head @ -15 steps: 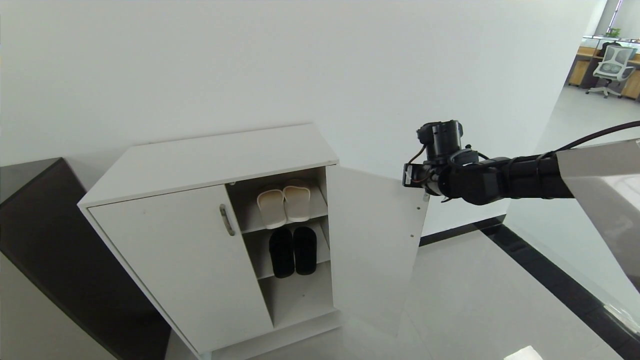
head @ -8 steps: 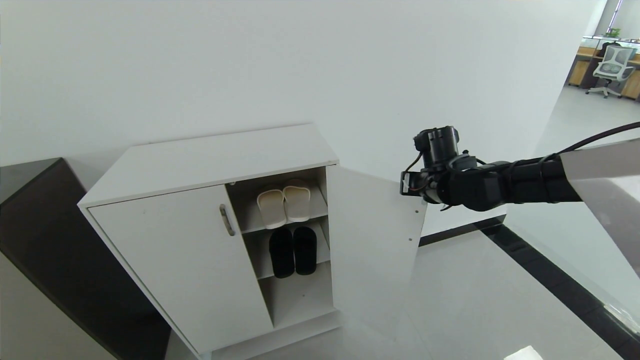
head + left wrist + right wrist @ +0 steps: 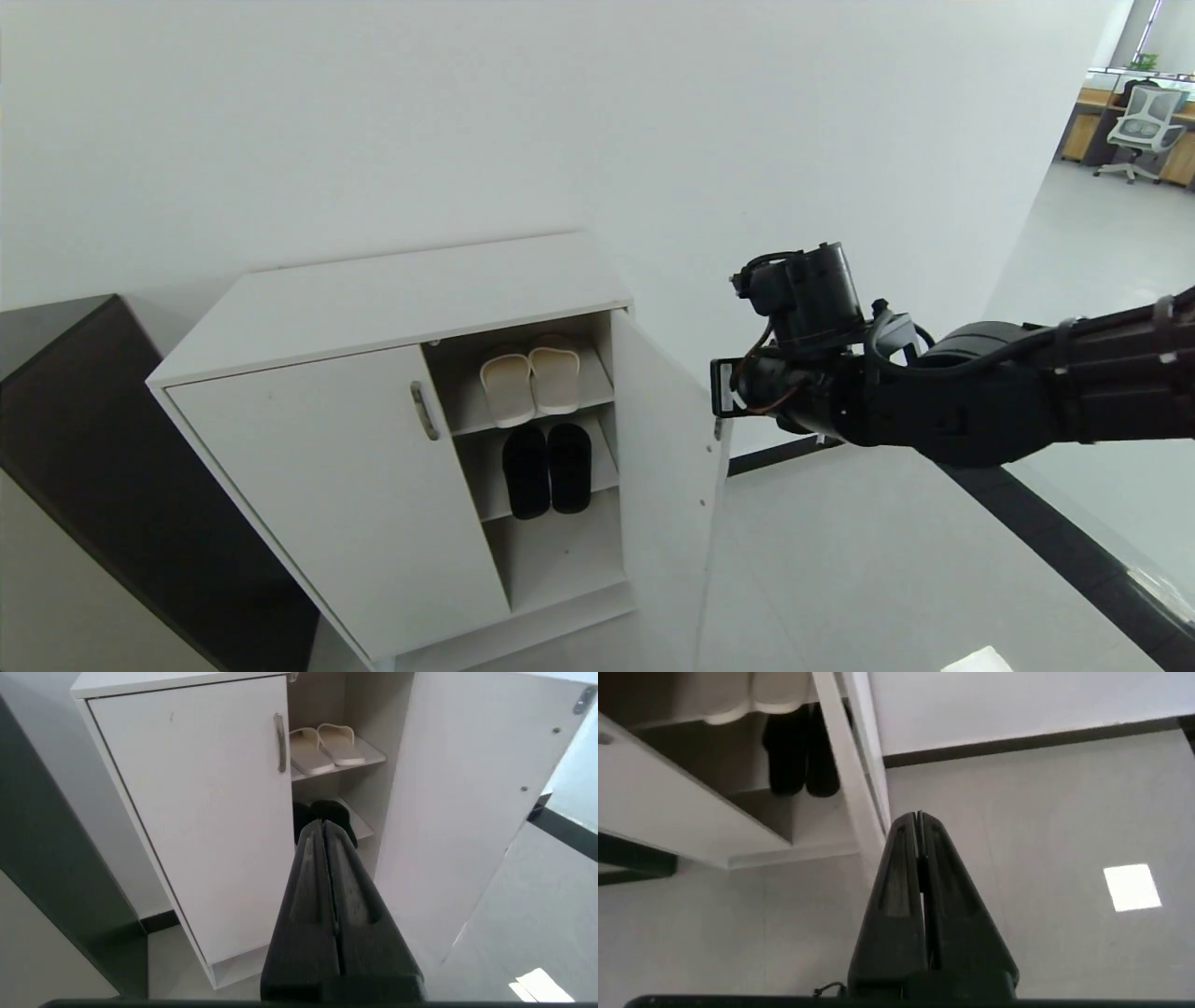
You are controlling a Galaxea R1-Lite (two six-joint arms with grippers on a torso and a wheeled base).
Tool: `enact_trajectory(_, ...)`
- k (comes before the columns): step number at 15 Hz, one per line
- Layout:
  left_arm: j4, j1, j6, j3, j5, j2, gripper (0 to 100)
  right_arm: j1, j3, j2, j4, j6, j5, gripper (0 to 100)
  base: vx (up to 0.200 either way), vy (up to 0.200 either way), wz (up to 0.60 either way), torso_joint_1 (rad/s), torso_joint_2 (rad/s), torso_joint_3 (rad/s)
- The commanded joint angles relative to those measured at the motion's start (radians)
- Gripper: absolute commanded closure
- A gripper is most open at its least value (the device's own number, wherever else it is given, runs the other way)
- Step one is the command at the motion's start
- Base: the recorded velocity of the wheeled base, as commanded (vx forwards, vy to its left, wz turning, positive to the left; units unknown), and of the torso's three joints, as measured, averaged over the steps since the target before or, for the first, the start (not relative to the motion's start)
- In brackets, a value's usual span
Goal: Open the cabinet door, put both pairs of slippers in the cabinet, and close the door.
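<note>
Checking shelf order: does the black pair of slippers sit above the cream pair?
No, the black pair of slippers lies on the shelf just below the cream pair of slippers.

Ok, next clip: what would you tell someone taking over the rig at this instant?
Right gripper: shut, empty, at the free edge of the partly open door.
Left gripper: shut, empty, facing the cabinet.
Done: white slippers on the top shelf, black slippers on the shelf below.
Left: push the door fully closed.
</note>
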Motion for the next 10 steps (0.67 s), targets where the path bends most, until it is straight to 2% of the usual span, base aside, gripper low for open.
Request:
enact_trajectory(1, 0.0, 0.0, 0.0, 0.0, 0.0, 0.0, 100, 0.016, 0.048, -0.057, -0.021, -0.002, 0.001, 100, 0.0, 0.0, 0.0, 0.0, 0.0, 0.0)
enact_trajectory(6, 0.0, 0.0, 0.0, 0.0, 0.0, 0.0, 100, 0.051, 0.241, -0.064, -0.285, -0.059, 0.051, 100, 0.0, 0.0, 0.0, 0.0, 0.0, 0.0)
enact_trajectory(8, 0.0, 0.0, 0.0, 0.0, 0.0, 0.0, 100, 0.074, 0.29, -0.06, -0.343, -0.074, 0.053, 100, 0.0, 0.0, 0.0, 0.0, 0.0, 0.0)
enact_trajectory(10, 0.0, 0.0, 0.0, 0.0, 0.0, 0.0, 100, 0.08, 0.316, -0.06, -0.348, -0.074, 0.062, 100, 0.0, 0.0, 0.6, 0.007, 0.0, 0.002)
